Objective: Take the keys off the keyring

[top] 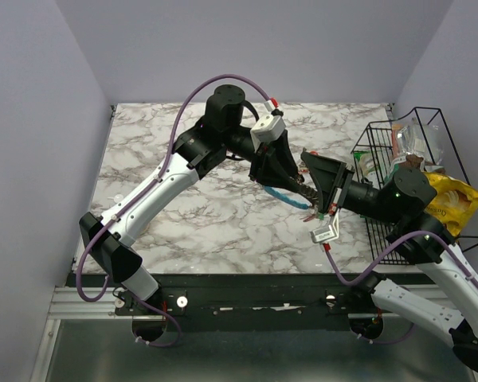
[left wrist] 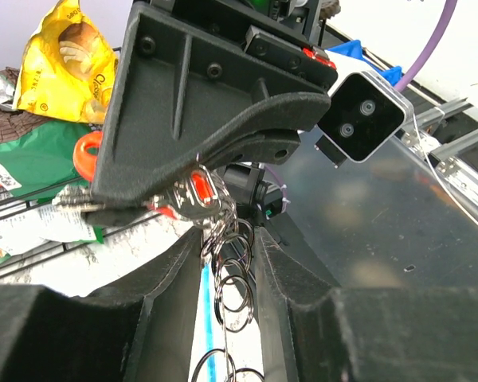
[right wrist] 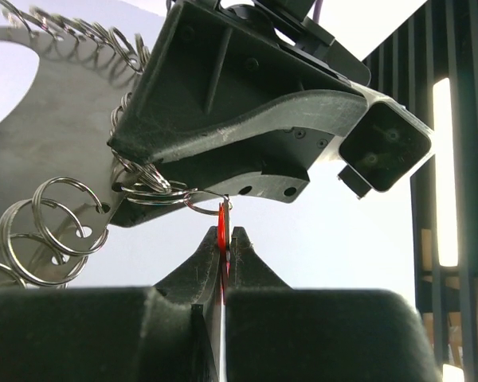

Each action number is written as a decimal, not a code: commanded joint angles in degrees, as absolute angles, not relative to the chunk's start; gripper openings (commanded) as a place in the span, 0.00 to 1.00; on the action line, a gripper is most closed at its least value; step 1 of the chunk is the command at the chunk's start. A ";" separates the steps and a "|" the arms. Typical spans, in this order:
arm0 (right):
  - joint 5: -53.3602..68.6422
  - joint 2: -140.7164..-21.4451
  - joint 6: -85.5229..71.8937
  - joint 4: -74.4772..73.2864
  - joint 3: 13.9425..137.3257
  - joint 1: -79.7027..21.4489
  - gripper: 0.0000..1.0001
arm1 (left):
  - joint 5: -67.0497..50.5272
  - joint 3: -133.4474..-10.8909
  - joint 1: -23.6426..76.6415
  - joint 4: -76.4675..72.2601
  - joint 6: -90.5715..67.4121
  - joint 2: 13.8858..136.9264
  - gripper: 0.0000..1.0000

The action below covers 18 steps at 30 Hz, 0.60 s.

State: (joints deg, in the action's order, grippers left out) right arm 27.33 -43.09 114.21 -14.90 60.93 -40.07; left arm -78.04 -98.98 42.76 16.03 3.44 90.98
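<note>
The keyring hangs between my two grippers above the table; its blue part [top: 280, 193] and dark part [top: 306, 196] show in the top view. My left gripper [top: 277, 177] is part open around the keyring's chain of small metal rings [left wrist: 237, 274], which sits between its fingers. My right gripper [right wrist: 225, 235] is shut on a red-headed key [right wrist: 222, 227], seen edge-on, hooked to a small ring [right wrist: 199, 203]. In the left wrist view the red key [left wrist: 197, 189] sits under the right gripper's fingers. An orange-red round head [left wrist: 88, 155] shows beside them. More rings [right wrist: 56, 227] hang below them.
A black wire basket [top: 382, 131] stands at the table's right edge, holding snack bags, among them a yellow one [top: 454, 199] that also shows in the left wrist view [left wrist: 64, 56]. The marble table [top: 166, 130] has a black front rail.
</note>
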 commanded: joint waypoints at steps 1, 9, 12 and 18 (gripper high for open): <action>25.49 -41.40 125.86 -13.71 62.05 -40.43 0.01 | -79.01 -101.07 42.80 17.49 4.04 89.12 0.40; 24.96 -40.87 125.77 -14.33 61.26 -40.43 0.01 | -79.89 -101.52 42.63 13.64 0.19 89.30 0.37; 24.96 -40.61 125.68 -14.41 60.47 -40.43 0.01 | -79.98 -100.99 42.45 9.95 -4.30 89.38 0.36; 24.79 -40.52 125.42 -14.41 59.77 -40.43 0.01 | -80.24 -99.67 42.36 2.31 -10.89 89.65 0.32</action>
